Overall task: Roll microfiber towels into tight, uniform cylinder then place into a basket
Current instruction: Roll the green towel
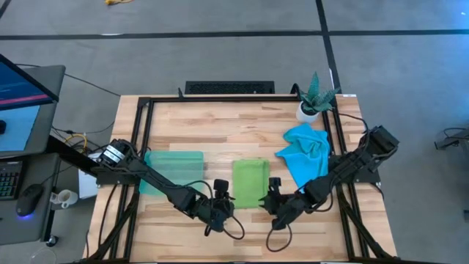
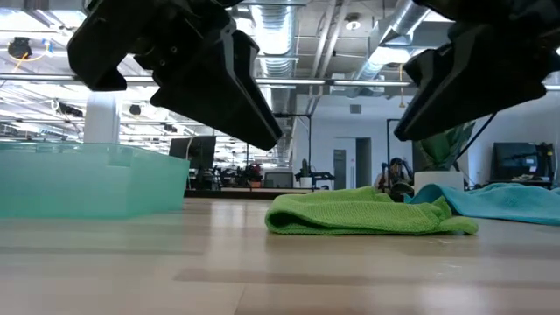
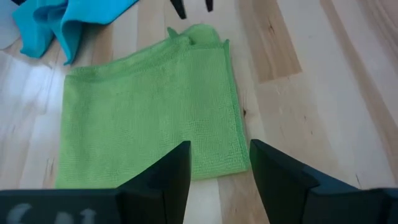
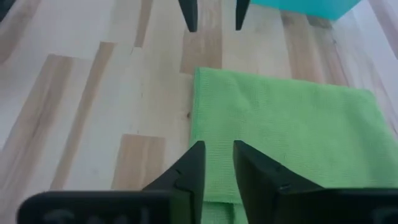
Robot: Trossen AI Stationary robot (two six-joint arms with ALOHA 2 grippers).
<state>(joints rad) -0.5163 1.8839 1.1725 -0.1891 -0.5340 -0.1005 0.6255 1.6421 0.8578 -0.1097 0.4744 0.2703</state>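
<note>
The lime green microfiber towel [image 1: 250, 182] lies folded flat on the wooden table, between my two grippers. My left gripper [image 3: 219, 152] stands open over the towel's near left corner [image 3: 239, 167], and the low view shows its fingertips [image 2: 267, 136] above the cloth. At the towel's near right corner my right gripper [image 4: 217, 149] hovers with a narrow gap between its fingers. The sky blue towel [image 1: 304, 150] lies crumpled at the far right. To the left of the green towel stands the teal basket [image 1: 174, 170], with nothing in it.
A potted plant [image 1: 315, 99] stands at the far right corner, just behind the blue towel. A black frame rail [image 1: 146, 139] runs around the tabletop. Bare wood [image 1: 234, 128] stretches across the far half of the table.
</note>
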